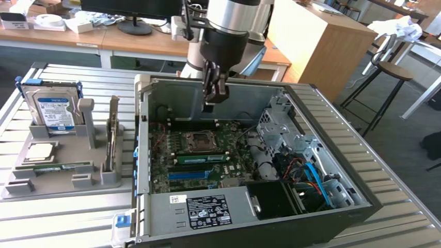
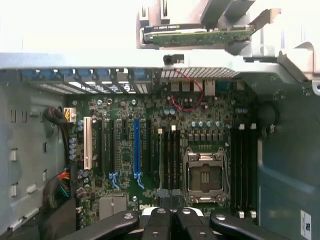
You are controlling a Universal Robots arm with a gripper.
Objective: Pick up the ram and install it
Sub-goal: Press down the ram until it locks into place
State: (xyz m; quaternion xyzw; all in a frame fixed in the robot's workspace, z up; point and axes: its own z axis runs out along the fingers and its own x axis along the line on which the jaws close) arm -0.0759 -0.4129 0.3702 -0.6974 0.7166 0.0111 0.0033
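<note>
Above the open computer case (image 1: 296, 170), over the motherboard (image 2: 150, 150): gripper (image 1: 215, 95) closed, holding nothing. Ram (image 1: 55, 168) well apart toward the exterior view's left, flat on the grey holder (image 1: 41, 181), long axis crosswise.

Motherboard (image 2: 150, 165): you see dark green, speckled with silver solder points.
Long slot (image 2: 137, 147): bright blue, mid-frame in your wrist view; a white slot (image 2: 88, 142) stands to its left.
Ram (image 1: 201, 157): green stick, dark chips, left side of your exterior view.
End effector (image 1: 215, 95): black.
Hard drive (image 1: 57, 111): blue-and-white label, upper left.
Holder (image 1: 62, 178): plain grey.
Desk (image 1: 386, 175): silver, ribbed in stripes.
</note>
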